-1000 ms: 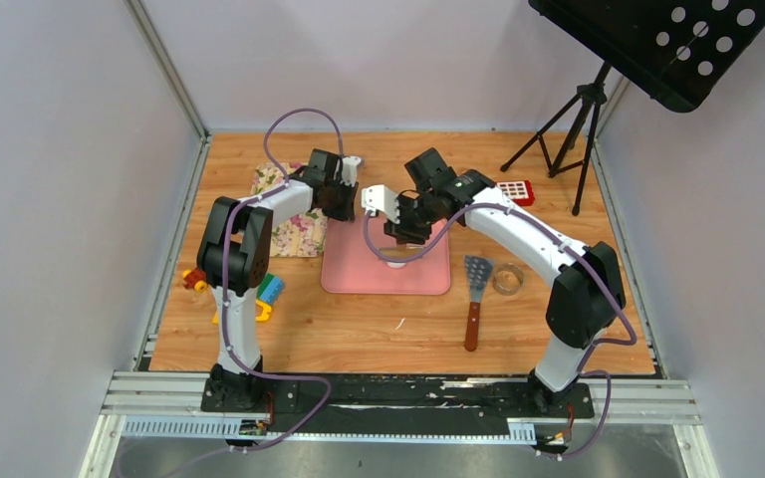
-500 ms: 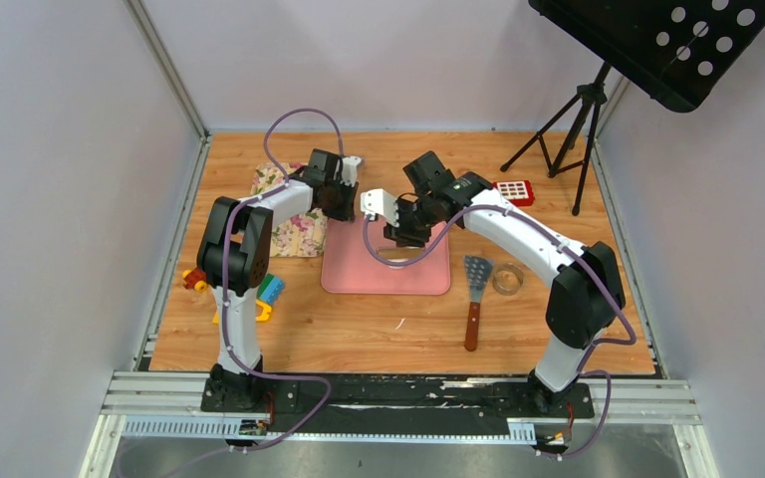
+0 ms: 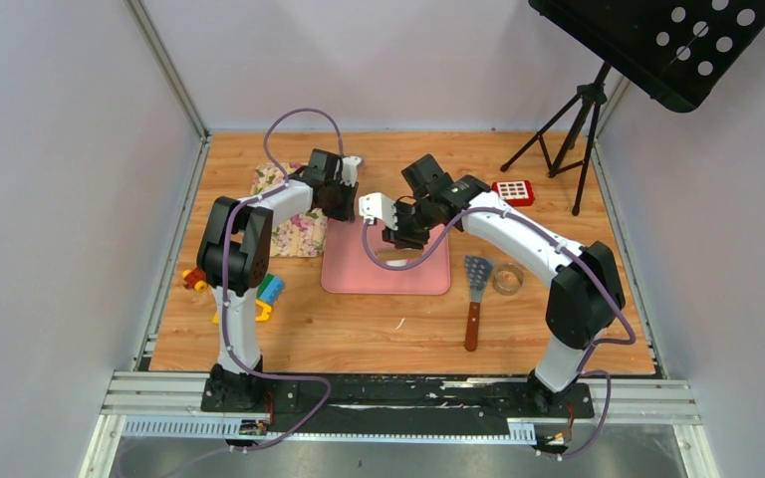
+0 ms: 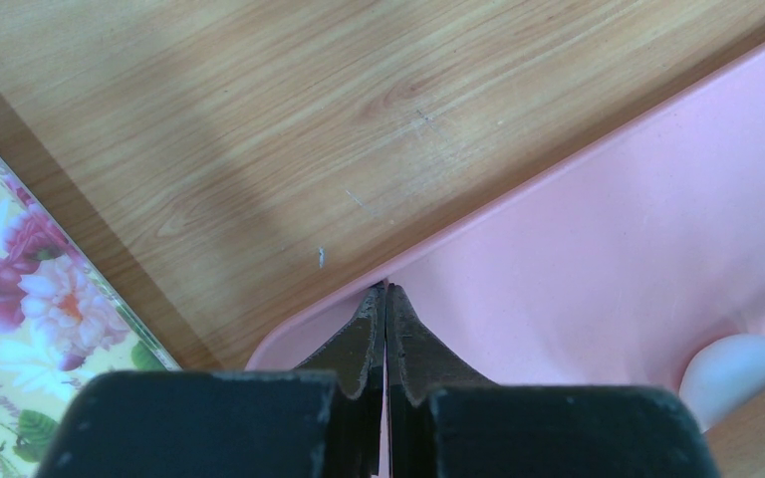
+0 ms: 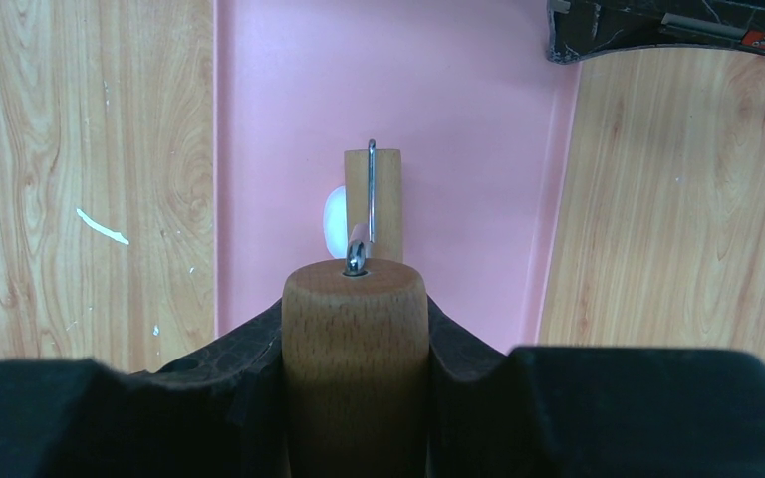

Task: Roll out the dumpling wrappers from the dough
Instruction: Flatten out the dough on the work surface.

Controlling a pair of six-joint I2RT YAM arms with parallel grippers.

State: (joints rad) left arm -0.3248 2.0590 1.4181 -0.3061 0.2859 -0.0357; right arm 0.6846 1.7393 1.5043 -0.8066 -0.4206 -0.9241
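Observation:
A small white ball of dough [image 5: 333, 221] lies on the pink mat [image 3: 359, 277]. My right gripper [image 5: 356, 319] is shut on the wooden handle of a small roller [image 5: 356, 349]. The roller's head [image 5: 386, 199] rests beside and partly over the dough. In the left wrist view the dough [image 4: 737, 366] shows at the lower right, with the roller's wood [image 4: 762, 438] just under it. My left gripper [image 4: 385, 291] is shut on nothing, its tips pressed down on the mat's far left corner [image 4: 289, 344]. No dumpling wrappers are in view.
A floral cloth [image 3: 294, 227] lies left of the mat. To its right lie a spatula [image 3: 475, 289] and a metal ring cutter [image 3: 507, 278]. A red block [image 3: 516, 189] and a tripod [image 3: 568, 129] stand at the back right; toy blocks [image 3: 264, 292] sit near the left arm.
My right gripper has barely moved the roller. The left arm has not moved.

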